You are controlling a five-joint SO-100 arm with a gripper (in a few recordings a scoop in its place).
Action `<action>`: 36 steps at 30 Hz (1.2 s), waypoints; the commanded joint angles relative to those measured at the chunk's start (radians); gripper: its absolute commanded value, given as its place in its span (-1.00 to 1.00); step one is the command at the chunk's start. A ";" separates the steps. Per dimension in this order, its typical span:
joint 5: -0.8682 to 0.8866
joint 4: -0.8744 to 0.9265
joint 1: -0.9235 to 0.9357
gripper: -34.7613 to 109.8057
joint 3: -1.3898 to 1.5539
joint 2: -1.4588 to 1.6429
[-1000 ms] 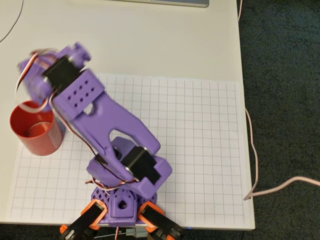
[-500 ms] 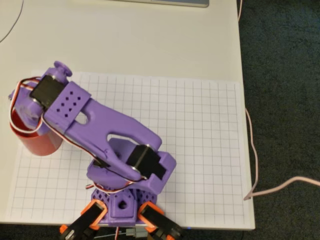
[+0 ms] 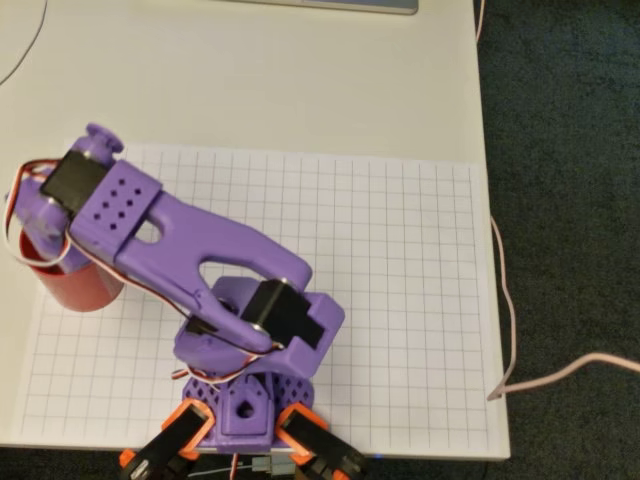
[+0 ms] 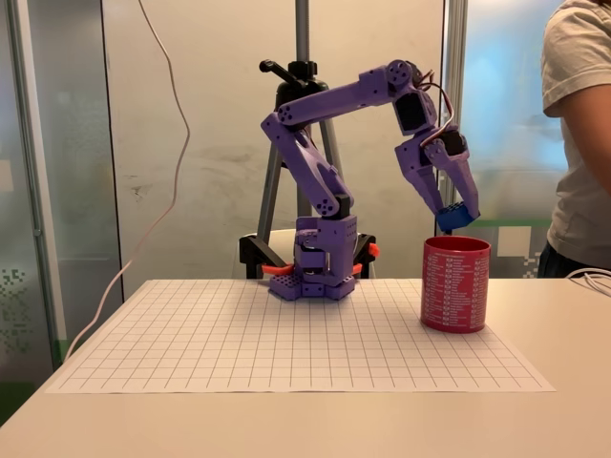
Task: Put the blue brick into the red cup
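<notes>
The blue brick [image 4: 456, 217] is seen clamped between the fingers of the gripper [image 4: 458, 214], which is suspended above the red cup [image 4: 455, 284]; this alignment is the relation on which the coming move depends. In the fixed view the cup mouth lies directly beneath the gripper, a clear gap being left between the brick and the rim, so that the brick is held in the air and is not yet inside the cup. The cup is stood upright on the gridded mat [image 4: 286, 334] that covers the surface [image 4: 535, 420], with its long axis vertical and its opening turned up towards the brick. The purple arm [image 4: 334, 105] is shown raised from its base, bent sharply at the elbow, and folded downwards at the wrist, so that the fingers are pointed down and slightly towards the cup. In the overhead view the red cup [image 3: 75, 288] is largely covered by the arm's wrist [image 3: 60, 200], which suggests that the gripper is placed over the opening. A release, or a short descent followed by a release, is judged to be what remains.
</notes>
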 commanded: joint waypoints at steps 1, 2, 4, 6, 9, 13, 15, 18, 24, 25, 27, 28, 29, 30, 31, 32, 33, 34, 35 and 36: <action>0.014 -0.009 0.005 -0.52 -0.052 0.040; 0.014 -0.009 0.005 -0.52 -0.051 0.040; 0.014 -0.009 0.005 -0.52 -0.049 0.038; 0.014 -0.009 0.005 -0.52 -0.051 0.038; 0.014 -0.009 0.005 -0.52 -0.051 0.038; 0.078 0.005 0.011 0.09 -0.040 0.040; 0.106 0.006 0.023 0.27 -0.026 0.052; 0.133 0.012 0.035 0.39 -0.012 0.069; 0.129 0.014 0.035 0.39 -0.012 0.074; 0.127 0.015 0.034 0.39 -0.011 0.074; 0.126 0.017 0.034 0.39 -0.011 0.074; 0.123 0.017 0.032 0.38 -0.011 0.074; 0.086 0.009 0.028 0.19 -0.011 0.074; 0.031 -0.014 0.028 -0.52 -0.015 0.072; 0.051 0.002 0.041 -0.52 -0.021 0.067; 0.055 0.015 0.048 -0.52 -0.026 0.067; 0.052 0.023 0.048 -0.52 -0.031 0.071; 0.052 0.028 0.043 -0.52 -0.032 0.077; 0.052 0.028 0.040 -0.52 -0.032 0.081; 0.054 0.028 0.041 -0.52 -0.032 0.083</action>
